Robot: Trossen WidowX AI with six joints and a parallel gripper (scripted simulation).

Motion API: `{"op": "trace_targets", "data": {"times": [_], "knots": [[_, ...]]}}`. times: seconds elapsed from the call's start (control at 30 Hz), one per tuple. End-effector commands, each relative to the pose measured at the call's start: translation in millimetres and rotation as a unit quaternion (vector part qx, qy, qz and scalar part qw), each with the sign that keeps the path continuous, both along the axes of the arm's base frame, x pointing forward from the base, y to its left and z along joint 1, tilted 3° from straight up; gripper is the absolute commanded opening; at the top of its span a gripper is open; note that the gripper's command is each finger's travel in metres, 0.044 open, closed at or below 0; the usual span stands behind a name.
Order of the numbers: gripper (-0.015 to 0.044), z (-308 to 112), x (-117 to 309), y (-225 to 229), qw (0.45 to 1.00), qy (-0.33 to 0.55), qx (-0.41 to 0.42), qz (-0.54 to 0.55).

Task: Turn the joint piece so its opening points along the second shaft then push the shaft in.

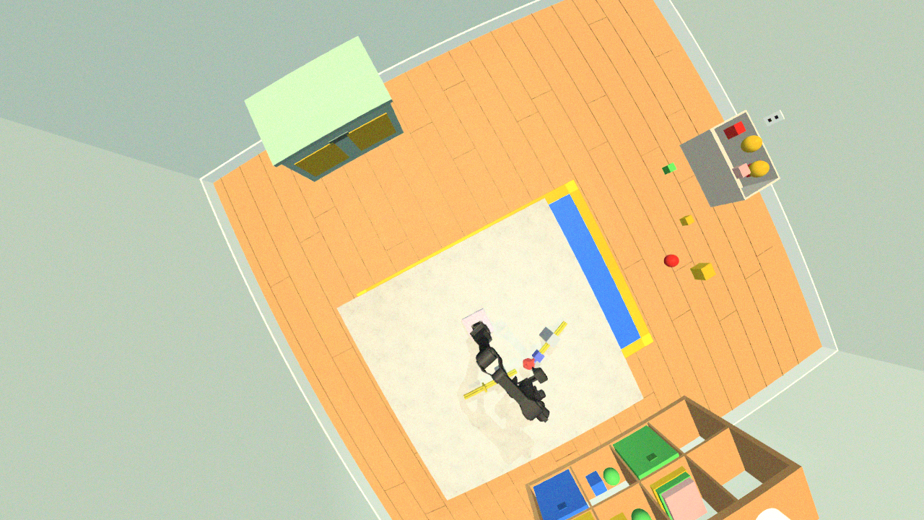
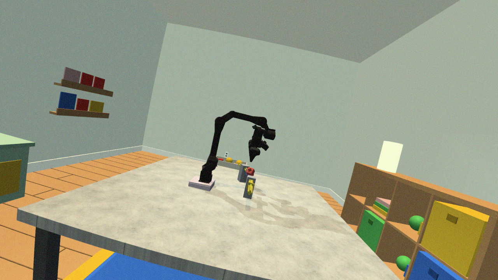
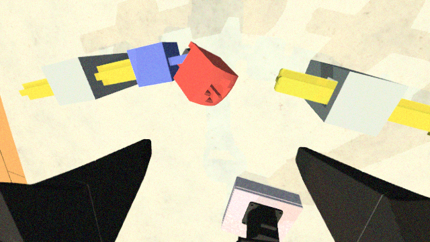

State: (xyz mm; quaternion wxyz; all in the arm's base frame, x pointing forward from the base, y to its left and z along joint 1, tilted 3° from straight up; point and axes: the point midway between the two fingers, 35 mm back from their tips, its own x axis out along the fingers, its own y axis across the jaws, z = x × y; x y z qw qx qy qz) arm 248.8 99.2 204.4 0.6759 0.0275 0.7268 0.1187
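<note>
The red joint piece (image 3: 205,75) (image 1: 528,364) (image 2: 249,170) sits tilted on the blue hinge part (image 3: 150,64) (image 1: 538,355) at the end of the yellow fixed shaft (image 3: 115,71) (image 1: 561,328). That shaft passes through one grey block (image 3: 70,81) (image 1: 547,334) (image 2: 242,173). The second yellow shaft (image 3: 306,86) (image 1: 474,391) (image 2: 250,186) runs through the other block (image 3: 366,102) (image 2: 249,193), its near end apart from the joint piece. The opening's exact direction is hard to tell. My gripper (image 3: 226,150) is open and empty, above and to one side of the joint piece, touching nothing.
The arm's pink base (image 3: 232,215) (image 2: 201,183) (image 1: 469,318) stands on the pale table (image 1: 413,323) (image 2: 139,209). Both blocks rise from the table. The arm hangs over the space around the shafts. A shelf unit (image 2: 393,195) stands beyond the table's edge.
</note>
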Motion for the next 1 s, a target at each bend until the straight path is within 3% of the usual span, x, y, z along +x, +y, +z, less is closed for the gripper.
{"op": "trace_targets", "data": {"times": [0.0,0.43,0.97], "knots": [[0.044,-5,0,1,0.998,-0.005,-0.018,0.059],[0.044,-20,0,6,0.96,-0.016,-0.076,0.268],[0.044,-33,1,14,0.862,-0.007,-0.131,0.49]]}}
